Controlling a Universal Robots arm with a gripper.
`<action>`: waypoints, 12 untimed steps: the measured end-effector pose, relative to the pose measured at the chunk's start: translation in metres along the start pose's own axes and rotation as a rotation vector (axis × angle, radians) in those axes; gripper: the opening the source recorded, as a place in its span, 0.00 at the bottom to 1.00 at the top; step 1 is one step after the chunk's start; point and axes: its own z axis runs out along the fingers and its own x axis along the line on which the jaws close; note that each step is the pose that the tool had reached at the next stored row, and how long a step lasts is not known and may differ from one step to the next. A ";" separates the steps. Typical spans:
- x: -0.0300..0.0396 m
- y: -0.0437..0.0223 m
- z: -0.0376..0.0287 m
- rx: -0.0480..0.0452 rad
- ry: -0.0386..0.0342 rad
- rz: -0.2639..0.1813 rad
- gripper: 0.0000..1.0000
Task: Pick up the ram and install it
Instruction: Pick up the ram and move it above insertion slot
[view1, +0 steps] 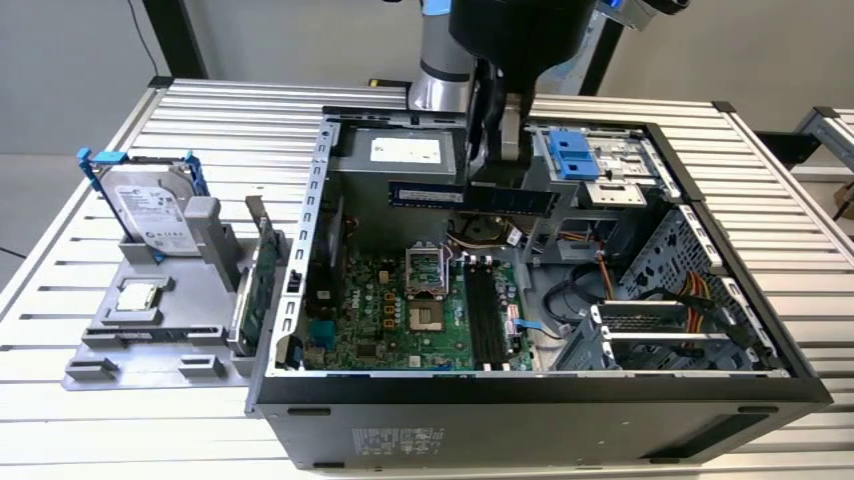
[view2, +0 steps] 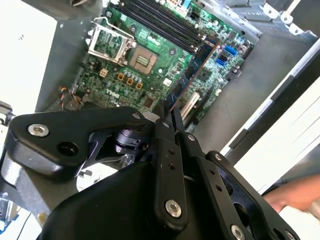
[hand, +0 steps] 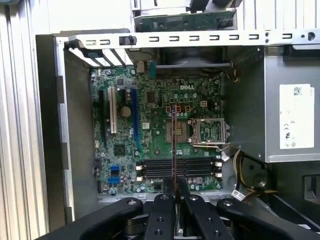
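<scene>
My gripper (view1: 497, 178) hangs over the open computer case (view1: 296, 300), shut on the ram (view1: 470, 196). The ram is a long blue stick held level above the motherboard (view1: 387, 310). In both wrist views it shows edge-on, sticking out from between the black fingers (view2: 161, 131), as a thin strip (view2: 195, 70) (hand: 173, 145). It floats over the board near the processor socket (hand: 209, 131), apart from the dark memory slots (hand: 150, 168) (view1: 483, 318) below.
A grey stand (view1: 134, 340) on the exterior view's left carries a hard drive (view1: 147, 212), a small silver chip (view1: 138, 297) and a green card (view1: 262, 268). Power supply (view1: 400, 152), blue drive cage (view1: 574, 155) and cables (view1: 681, 300) crowd the case. A hand (view2: 295, 195) shows outside it.
</scene>
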 end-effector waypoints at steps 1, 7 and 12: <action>-0.0018 -0.0017 0.0000 0.0001 0.0001 0.000 0.00; -0.0092 -0.0135 0.0000 0.0000 0.0000 0.000 0.00; -0.0136 -0.0225 0.0000 0.0000 0.0001 0.000 0.00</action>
